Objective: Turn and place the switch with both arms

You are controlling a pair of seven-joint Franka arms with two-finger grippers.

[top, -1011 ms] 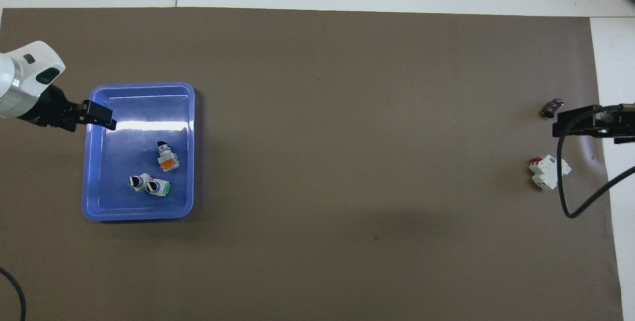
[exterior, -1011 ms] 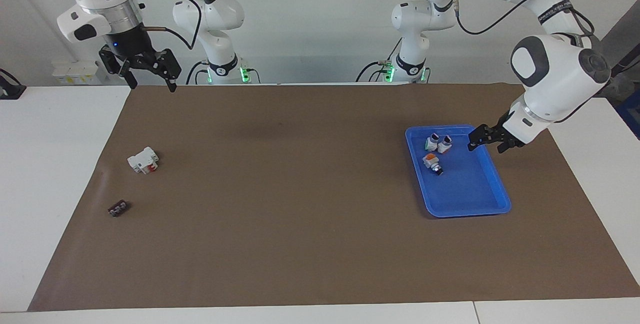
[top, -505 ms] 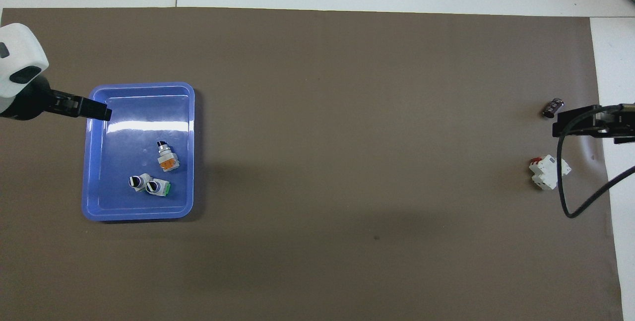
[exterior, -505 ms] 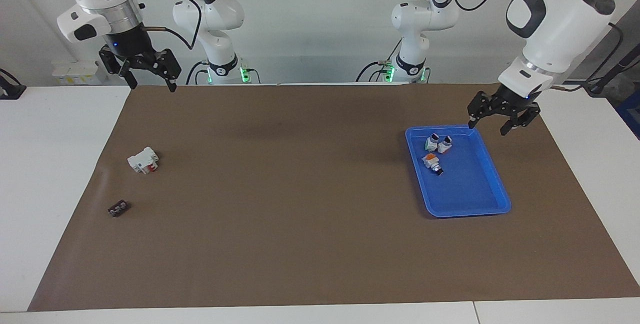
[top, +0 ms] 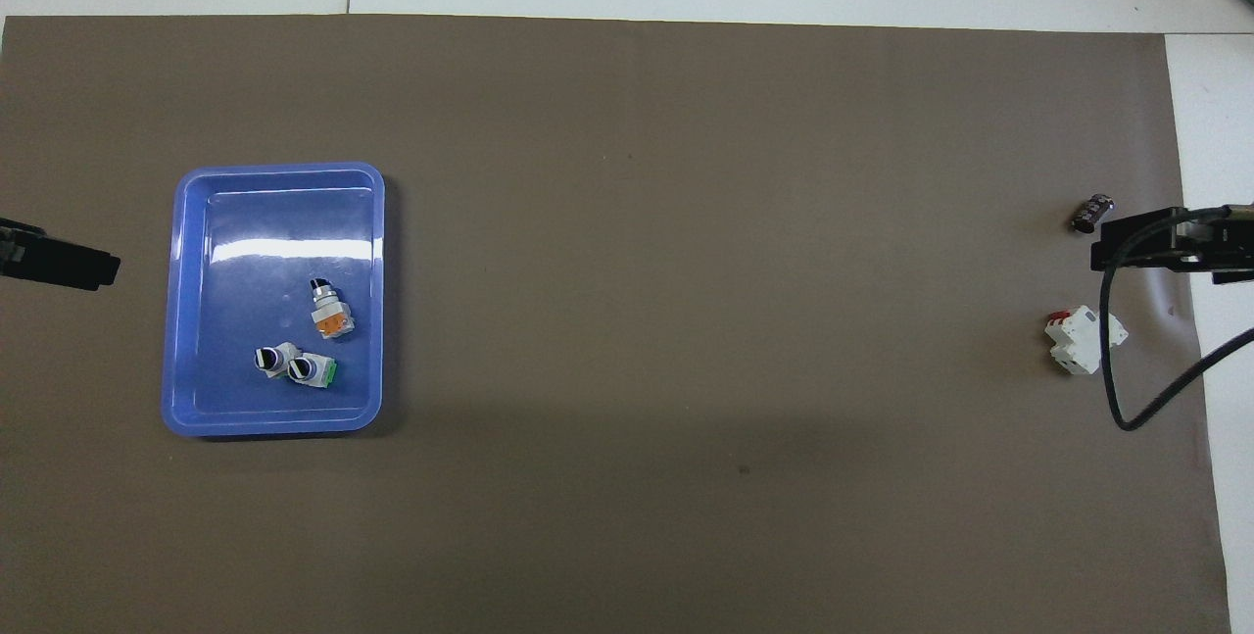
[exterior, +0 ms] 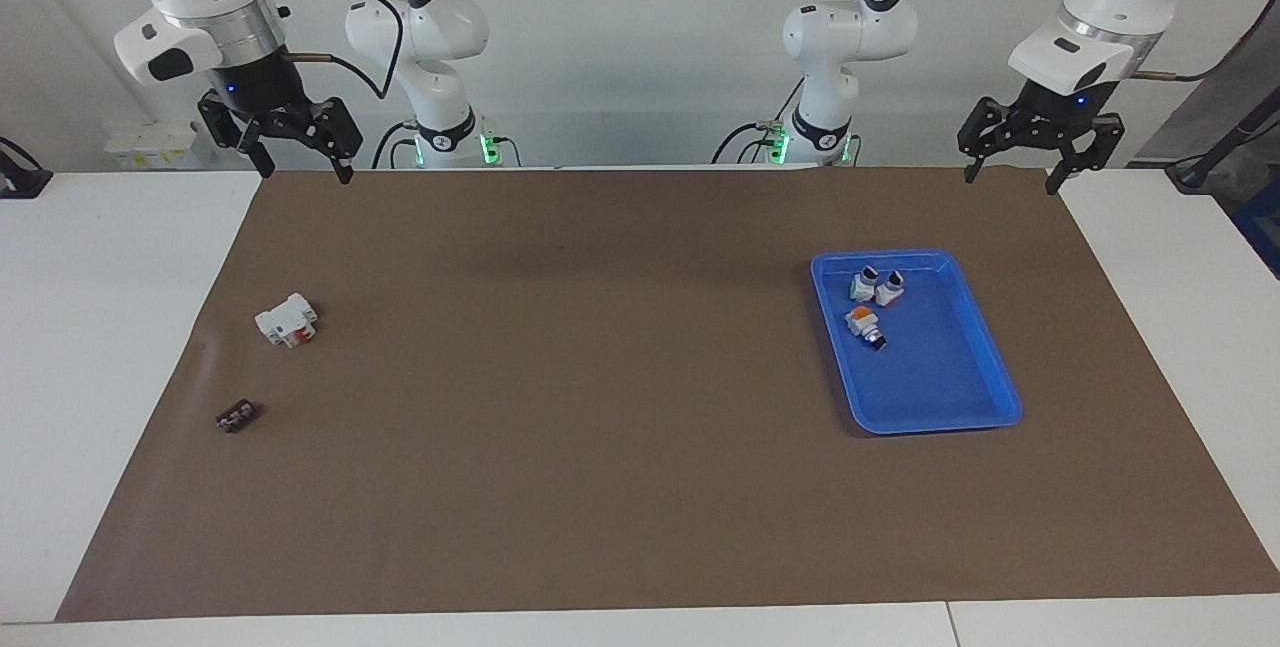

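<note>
Both arms hang high: left gripper point(exterior: 1035, 145) spread empty over the mat's corner, right gripper point(exterior: 282, 134) likewise, waiting. Green switch point(exterior: 862, 282) lies in the blue tray point(exterior: 985, 367), touching a white twin point(exterior: 889, 288). Risk: grabbing both, or the orange-marked switch point(exterior: 860, 321) farther out.

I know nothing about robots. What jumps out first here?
A bright blue plastic tray on the brown mat, toward the left arm's end, holds three small push-button switches, one green-marked. Two white arms hang raised, black left gripper and right gripper both open. A white block with red lies toward the right arm's end.
</note>
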